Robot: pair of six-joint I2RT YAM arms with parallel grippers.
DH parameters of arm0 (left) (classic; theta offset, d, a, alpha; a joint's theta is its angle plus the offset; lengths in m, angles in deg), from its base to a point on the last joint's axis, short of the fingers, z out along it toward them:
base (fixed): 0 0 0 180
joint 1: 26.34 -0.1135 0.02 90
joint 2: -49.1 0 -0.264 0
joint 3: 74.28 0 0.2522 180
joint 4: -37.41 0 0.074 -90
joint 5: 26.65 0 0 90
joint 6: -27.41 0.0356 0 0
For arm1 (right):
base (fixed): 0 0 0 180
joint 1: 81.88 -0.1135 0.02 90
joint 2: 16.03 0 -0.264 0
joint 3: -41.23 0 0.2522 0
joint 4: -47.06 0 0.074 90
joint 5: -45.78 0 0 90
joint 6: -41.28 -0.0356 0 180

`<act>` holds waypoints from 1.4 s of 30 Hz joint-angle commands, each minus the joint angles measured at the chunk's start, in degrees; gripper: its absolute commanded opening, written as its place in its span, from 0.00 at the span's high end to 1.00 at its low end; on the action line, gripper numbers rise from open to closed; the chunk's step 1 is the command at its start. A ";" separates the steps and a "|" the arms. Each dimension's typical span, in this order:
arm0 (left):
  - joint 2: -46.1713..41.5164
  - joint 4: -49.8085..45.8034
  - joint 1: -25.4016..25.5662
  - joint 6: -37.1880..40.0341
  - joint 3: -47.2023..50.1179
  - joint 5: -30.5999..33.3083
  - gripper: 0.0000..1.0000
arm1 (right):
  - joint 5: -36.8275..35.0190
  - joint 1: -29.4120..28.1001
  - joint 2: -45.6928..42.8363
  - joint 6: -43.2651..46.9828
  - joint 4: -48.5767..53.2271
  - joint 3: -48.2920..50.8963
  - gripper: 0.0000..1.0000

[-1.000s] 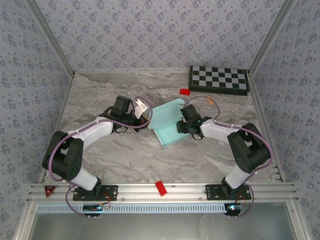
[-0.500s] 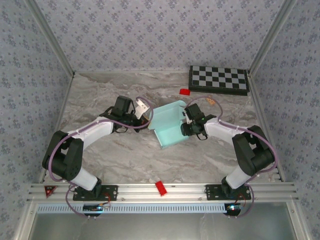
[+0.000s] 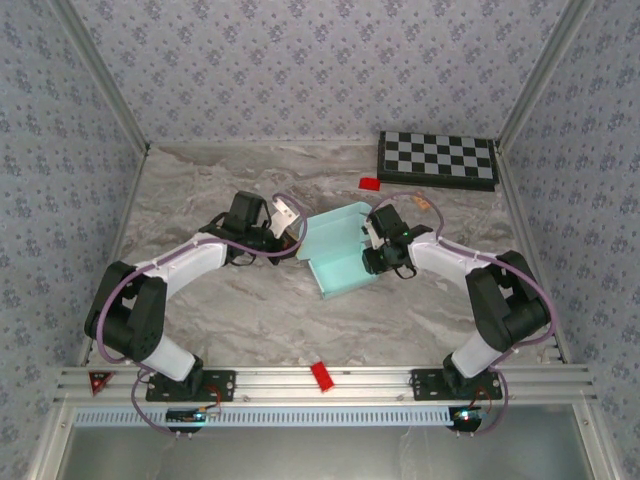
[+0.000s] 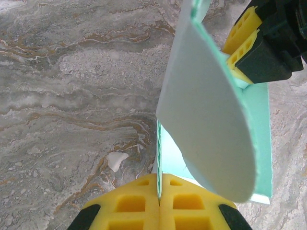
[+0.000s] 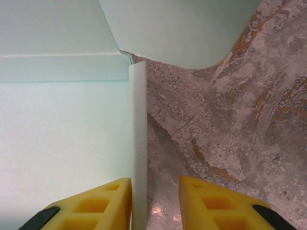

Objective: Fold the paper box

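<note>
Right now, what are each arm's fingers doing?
Left gripper: fingers closed on an edge of the paper box.
Right gripper: fingers open, straddling the box's raised edge, not gripping it.

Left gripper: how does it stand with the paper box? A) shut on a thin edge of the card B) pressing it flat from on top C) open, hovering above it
A: in the left wrist view the left gripper has its jaws closed together, with an edge of the paper box pinched between them.
</note>
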State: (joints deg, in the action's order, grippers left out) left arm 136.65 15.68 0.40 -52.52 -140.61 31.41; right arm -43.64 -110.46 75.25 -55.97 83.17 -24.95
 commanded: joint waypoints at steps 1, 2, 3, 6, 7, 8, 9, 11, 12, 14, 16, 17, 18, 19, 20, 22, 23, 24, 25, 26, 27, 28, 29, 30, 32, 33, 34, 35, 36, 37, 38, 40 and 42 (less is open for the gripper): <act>0.06 -0.73 0.15 1.21 -1.93 -0.67 1.00 | 0.32 0.21 1.13 1.36 3.06 -0.84 0.68; 0.14 -0.82 0.13 1.11 -1.94 -0.60 1.00 | 0.24 0.19 1.22 1.15 2.99 -0.77 0.68; 0.21 -0.82 0.11 1.01 -1.97 -0.66 1.00 | 0.31 0.23 1.18 0.94 2.84 -0.67 0.68; 0.31 -0.56 0.14 0.59 -1.87 -0.66 1.00 | 1.62 0.45 0.87 0.09 1.72 0.11 0.68; 0.32 -0.56 0.08 0.58 -1.85 -0.66 1.00 | 1.71 0.55 0.77 -0.04 0.97 0.45 0.68; 0.29 -0.43 0.12 0.49 -1.83 -0.66 1.00 | 1.71 0.65 0.74 -0.13 0.65 0.60 0.68; 0.27 -0.49 0.11 0.50 -1.83 -0.67 1.00 | 1.71 0.64 0.91 -0.22 0.51 0.66 0.68; 0.27 -0.65 0.13 0.57 -1.78 -0.67 1.00 | 1.45 0.64 1.30 -0.15 0.81 0.49 0.70; 0.25 -0.71 0.13 0.70 -1.80 -0.69 1.00 | 1.23 0.64 1.44 0.01 0.97 0.49 0.71; 0.20 -0.71 0.13 0.75 -1.76 -0.66 1.00 | 0.78 0.58 1.68 0.13 1.20 0.41 0.72; 0.19 -0.73 0.10 0.75 -1.81 -0.66 1.00 | 0.48 0.53 1.75 0.14 1.26 0.52 0.75; 0.25 -0.73 0.13 0.75 -1.78 -0.74 1.00 | 0.48 0.46 1.70 0.26 1.22 0.46 0.76; 0.25 -0.75 0.14 0.75 -1.91 -0.65 1.00 | 0.26 0.45 1.82 0.28 1.38 0.36 0.76; 0.27 -0.82 0.14 0.79 -1.91 -0.58 1.00 | 0.08 0.37 1.88 0.30 1.51 0.24 0.77; 0.27 -0.82 0.14 0.83 -1.91 -0.58 1.00 | -0.09 0.34 2.03 0.30 1.66 0.06 0.78; 0.30 -0.82 0.15 0.88 -2.00 -0.56 1.00 | -0.71 0.02 2.38 0.39 2.11 -0.35 0.78; 0.31 -0.82 0.09 0.92 -2.00 -0.49 1.00 | -1.45 -0.24 2.70 0.33 2.35 -0.61 0.78; 0.27 -0.89 0.13 1.06 -1.94 -0.40 1.00 | -2.03 -0.62 3.06 0.33 2.68 -1.02 0.78; 0.20 -0.95 0.11 1.14 -2.02 -0.24 1.00 | -2.63 -0.90 3.40 0.30 3.00 -1.27 0.78; 0.11 -1.00 0.08 1.26 -2.02 0.16 1.00 | -3.25 -1.24 3.73 0.30 3.21 -1.52 0.78; 0.14 -1.09 0.04 1.36 -2.09 0.42 1.00 | -3.68 -1.44 4.02 0.30 3.36 -1.71 0.78; 0.02 -1.08 0.02 1.43 -2.14 0.60 1.00 | -3.83 -1.64 4.21 0.30 3.32 -1.80 0.78; 0.04 -1.25 -0.09 1.45 -2.14 0.74 1.00 | -4.00 -1.82 4.50 0.26 3.27 -1.81 0.78; 0.01 -1.34 -0.28 1.45 -2.22 0.74 1.00 | -4.01 -1.92 4.68 0.21 3.12 -1.92 0.78; -0.04 -1.52 -0.56 1.50 -2.32 0.74 1.00 | -4.23 -2.08 4.78 0.21 2.82 -1.94 0.78; -0.13 -1.69 -0.64 1.58 -2.38 0.74 1.00 | -4.85 -2.25 4.76 0.20 2.81 -2.02 0.79; -0.12 -1.83 -0.72 1.76 -2.52 0.74 1.00 | -5.53 -2.40 4.78 0.05 2.89 -2.14 0.80; -0.24 -1.87 -0.76 1.88 -2.53 0.74 1.00 | -6.10 -2.44 4.78 -0.25 3.03 -2.32 0.80; -0.32 -2.02 -0.81 2.07 -2.53 0.62 1.00 | -6.59 -2.51 4.86 -0.59 3.22 -2.50 0.80; -0.40 -2.14 -0.82 2.33 -2.60 0.63 1.00 | -7.21 -2.48 4.87 -0.75 3.40 -2.66 0.81; -0.39 -2.18 -0.83 2.46 -2.64 0.57 1.00 | -7.57 -2.61 4.97 -0.82 3.62 -2.81 0.81; -0.44 -2.41 -0.92 2.68 -2.84 0.57 1.00 | -8.67 -2.66 5.35 -0.92 4.05 -3.28 0.82; -0.34 -2.50 -0.90 2.76 -2.89 0.56 1.00 | -9.61 -2.86 5.91 -1.02 4.75 -3.85 0.83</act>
State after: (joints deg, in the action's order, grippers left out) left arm 136.65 14.59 0.23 -51.47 -141.55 31.67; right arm -48.67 -113.17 79.78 -55.99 84.09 -27.31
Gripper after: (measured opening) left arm 0.045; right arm 0.173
